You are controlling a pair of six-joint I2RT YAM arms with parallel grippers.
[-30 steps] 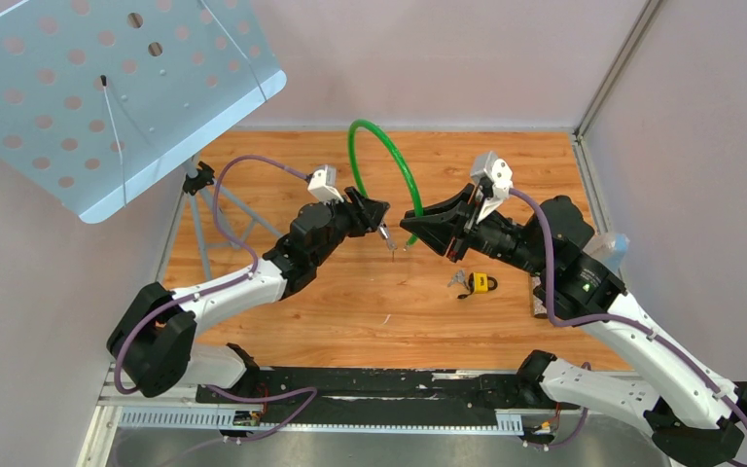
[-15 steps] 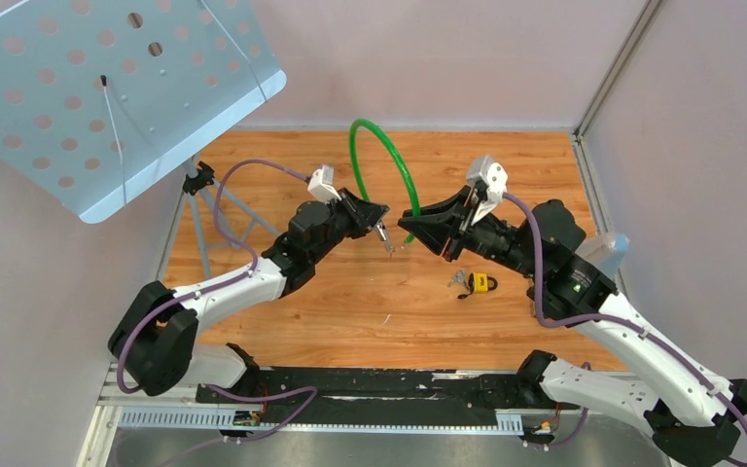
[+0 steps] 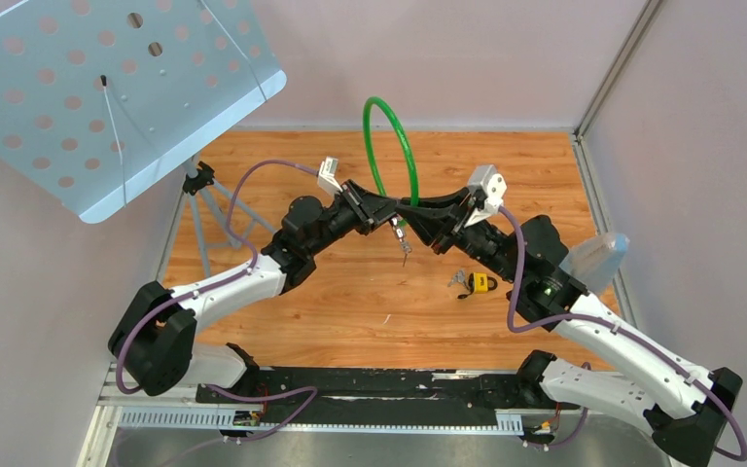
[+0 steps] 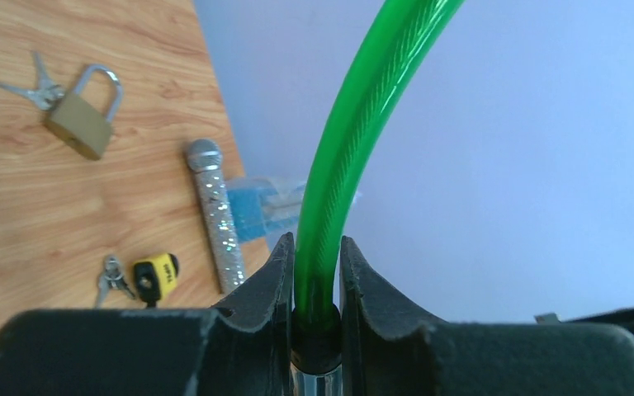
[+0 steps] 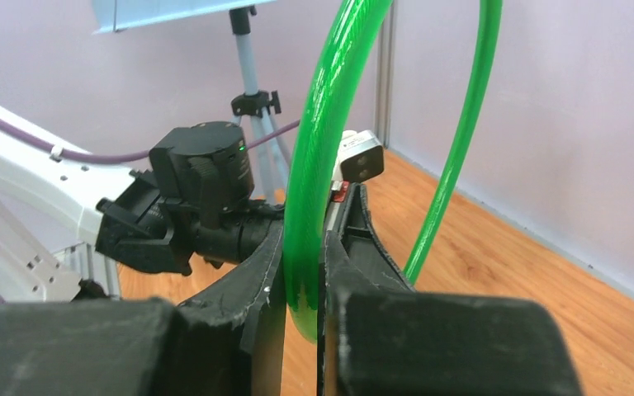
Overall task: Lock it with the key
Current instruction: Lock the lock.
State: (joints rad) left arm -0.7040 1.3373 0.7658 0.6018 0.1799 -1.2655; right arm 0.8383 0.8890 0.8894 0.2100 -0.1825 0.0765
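Your left hand [image 4: 314, 247] is clenched on the green cable lock [image 4: 369, 103]. Its two fingers press either side of the black collar where the cable ends, with a bit of bare metal showing just below. Your right hand [image 5: 304, 239] is clenched on the same cable further along, its fingers squeezing the green sleeve between them.

From above, the two hands meet tip to tip over the middle of the worktop [image 3: 350, 311], a little toward its far edge. The cable rises from them in a tall upright loop, clear of the wood. A small bunch of keys [image 3: 404, 241] hangs just beneath the meeting point, off the surface.

A yellow padlock [image 3: 483, 283] lies flat on the worktop toward the right edge, with its own keys touching it on the left side. Your left wrist camera also shows a brass padlock [image 4: 82, 111] with keys beside it and a silver glittered stick [image 4: 215, 216], both lying on the wood. A music stand [image 3: 107, 97] reaches over the far left corner.
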